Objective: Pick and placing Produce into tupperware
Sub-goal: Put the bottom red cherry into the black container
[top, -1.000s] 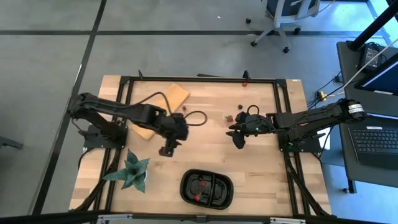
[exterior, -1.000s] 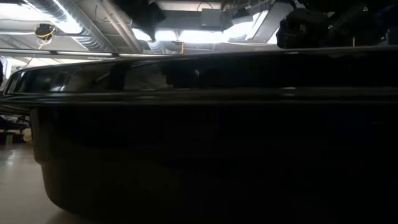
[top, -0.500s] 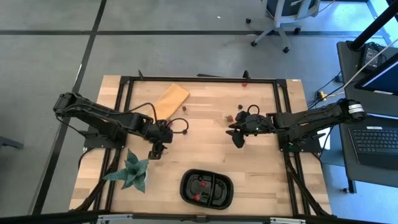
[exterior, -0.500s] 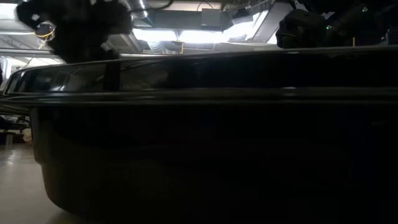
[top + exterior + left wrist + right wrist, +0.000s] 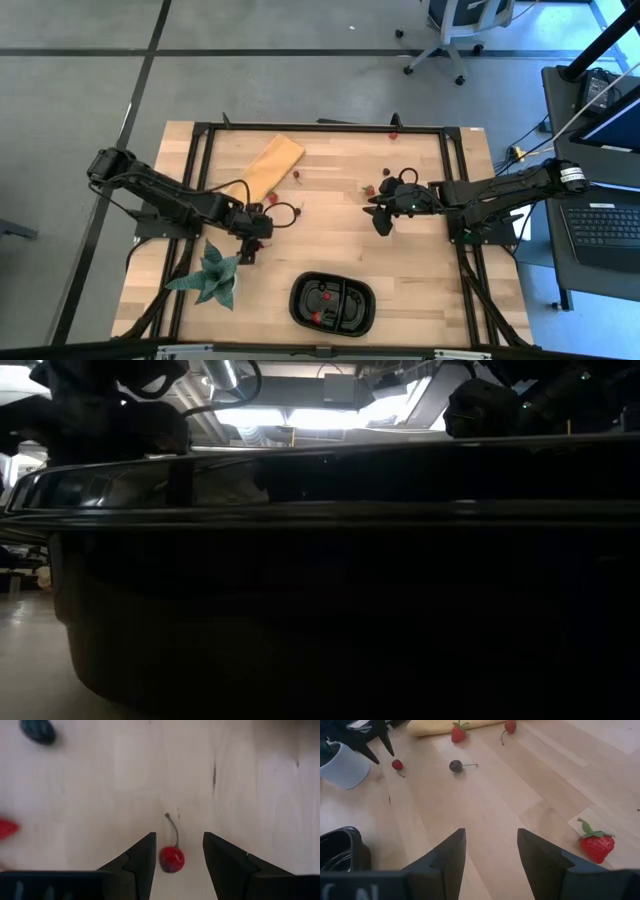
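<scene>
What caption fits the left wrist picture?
Open left gripper poised over a red cherry lying on the wooden table.

Low view: my sightline is blocked by the black tray (image 5: 340, 600) wall, table hidden. High view: fruit in tray (image 5: 333, 302) too small to identify. Left wrist view: red fruit (image 5: 6, 828) cut by edge.
</scene>
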Robot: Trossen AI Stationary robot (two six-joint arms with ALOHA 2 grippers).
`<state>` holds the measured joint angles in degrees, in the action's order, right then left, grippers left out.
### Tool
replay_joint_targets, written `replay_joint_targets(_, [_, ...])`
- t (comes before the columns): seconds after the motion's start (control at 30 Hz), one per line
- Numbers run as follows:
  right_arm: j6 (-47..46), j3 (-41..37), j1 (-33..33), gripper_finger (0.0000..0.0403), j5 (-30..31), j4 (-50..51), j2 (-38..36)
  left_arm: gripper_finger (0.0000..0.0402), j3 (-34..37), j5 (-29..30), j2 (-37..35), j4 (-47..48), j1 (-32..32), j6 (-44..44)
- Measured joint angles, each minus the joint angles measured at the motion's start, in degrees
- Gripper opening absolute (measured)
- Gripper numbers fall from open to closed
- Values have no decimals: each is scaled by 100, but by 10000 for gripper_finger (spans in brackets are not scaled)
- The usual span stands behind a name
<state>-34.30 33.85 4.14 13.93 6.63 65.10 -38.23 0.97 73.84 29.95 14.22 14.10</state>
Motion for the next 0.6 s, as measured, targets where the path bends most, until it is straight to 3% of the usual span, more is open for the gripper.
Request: replay_joint_targets(0.6, [28, 0, 0, 181, 5, 48, 0, 155, 28, 154, 202, -105, 190, -105])
